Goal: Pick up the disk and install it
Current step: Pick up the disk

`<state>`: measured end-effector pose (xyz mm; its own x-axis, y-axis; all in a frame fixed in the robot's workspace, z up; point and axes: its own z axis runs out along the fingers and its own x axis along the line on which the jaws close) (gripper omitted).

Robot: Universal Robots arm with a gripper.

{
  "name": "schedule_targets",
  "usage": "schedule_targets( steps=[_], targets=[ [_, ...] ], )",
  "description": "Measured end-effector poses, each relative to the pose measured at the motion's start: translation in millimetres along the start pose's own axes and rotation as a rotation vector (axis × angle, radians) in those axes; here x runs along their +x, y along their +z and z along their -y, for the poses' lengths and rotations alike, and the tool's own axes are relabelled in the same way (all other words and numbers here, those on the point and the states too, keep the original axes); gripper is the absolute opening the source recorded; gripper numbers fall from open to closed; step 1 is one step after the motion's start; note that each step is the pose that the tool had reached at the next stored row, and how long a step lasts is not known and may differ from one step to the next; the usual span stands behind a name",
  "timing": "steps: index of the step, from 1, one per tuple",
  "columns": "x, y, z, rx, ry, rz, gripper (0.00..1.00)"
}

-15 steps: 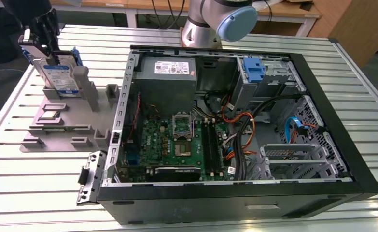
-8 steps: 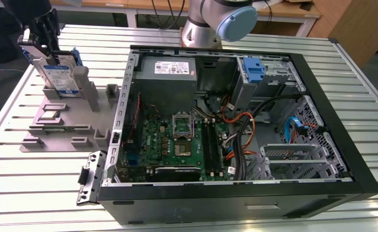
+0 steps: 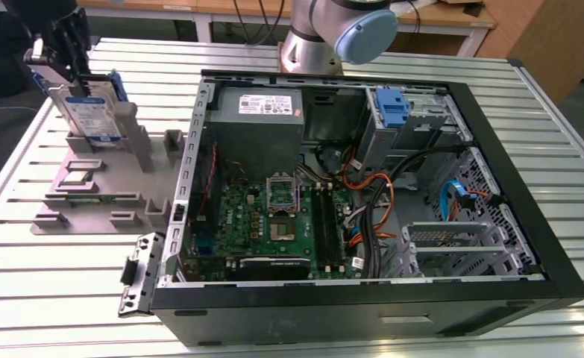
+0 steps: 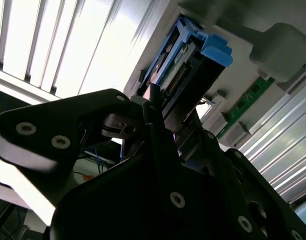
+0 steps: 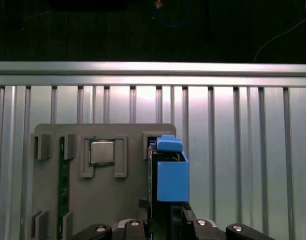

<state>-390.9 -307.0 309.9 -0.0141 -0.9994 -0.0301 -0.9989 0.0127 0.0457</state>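
The end effector (image 3: 61, 68) is closed narrow on the upper end of the disk (image 3: 85, 112), which stands upright on edge at the grey holder (image 3: 92, 186) on the slatted table (image 3: 33, 298), at the exterior view's left. Its lower edge sits among the holder's posts; I cannot tell whether it touches them. The open computer case (image 3: 560, 246) lies just beside the holder, on the exterior view's right. In the first wrist view a processor chip (image 5: 101, 151) rests in the holder, near the disk's blue rail.

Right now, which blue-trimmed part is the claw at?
The disk standing upright in the grey holder, under the claw; the blue latch sits inside the computer case.
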Motion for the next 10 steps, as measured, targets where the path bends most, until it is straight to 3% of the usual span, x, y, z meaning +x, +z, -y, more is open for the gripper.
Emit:
schedule_targets(
  steps=[6, 10],
  targets=[
    [-0.3, -10.4, -0.5, -0.0001, 0.0, 0.0, 0.35],
    [-0.3, -11.1, -0.5, 0.0, 0.0, 0.0, 0.35]
  ],
)
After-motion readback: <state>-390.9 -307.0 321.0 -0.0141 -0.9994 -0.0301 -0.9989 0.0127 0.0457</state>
